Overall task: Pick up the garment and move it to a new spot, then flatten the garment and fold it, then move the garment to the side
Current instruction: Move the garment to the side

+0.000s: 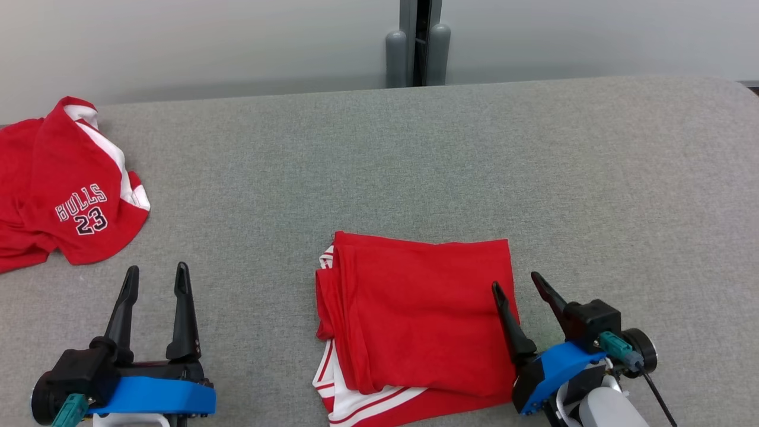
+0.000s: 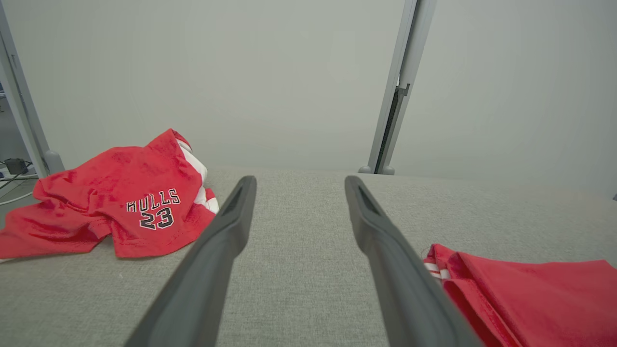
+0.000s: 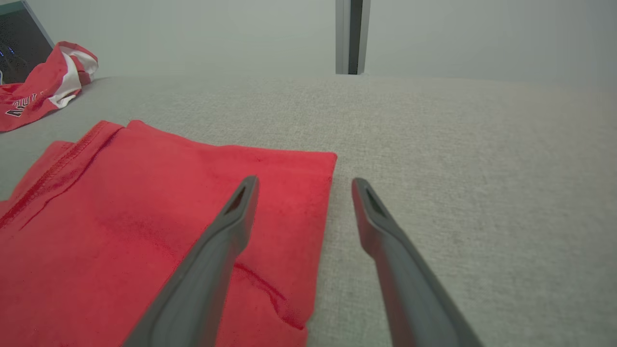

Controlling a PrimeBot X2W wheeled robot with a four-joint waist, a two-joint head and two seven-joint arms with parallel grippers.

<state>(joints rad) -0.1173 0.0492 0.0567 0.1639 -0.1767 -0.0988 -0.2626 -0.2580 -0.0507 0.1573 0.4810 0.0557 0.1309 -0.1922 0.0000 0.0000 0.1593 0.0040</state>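
Far left first: a crumpled jersey (image 1: 65, 190) lies heaped at the table's (image 1: 415, 148) left edge, red with white side panels, and its print reads "BULLS 23". It lies loose, touching neither of my arms.

Coming in from there, my left gripper (image 1: 156, 268) sits low at the near left, its two dark fingers spread wide apart and pointing toward the far edge. There is only grey cloth surface under them. The jersey is just beyond and to the left of the tips, and in my left wrist view it is off to the left of the fingers.

Middle now: the folded garment (image 1: 415, 320) lies on the near part of the table, a fairly neat red rectangle. Its layers are stacked along the left side and white striped trim peeks out at the left and near edges. It is well apart from the jersey.

Behind it, at the back, a grey post (image 1: 418, 41) rises against the pale wall (image 1: 207, 41).

On the right, my right gripper (image 1: 514, 280) has its jaws wide apart too. Its left finger is over the garment's right edge and its right finger is over bare table just beside it. I cannot tell whether the finger touches the cloth.
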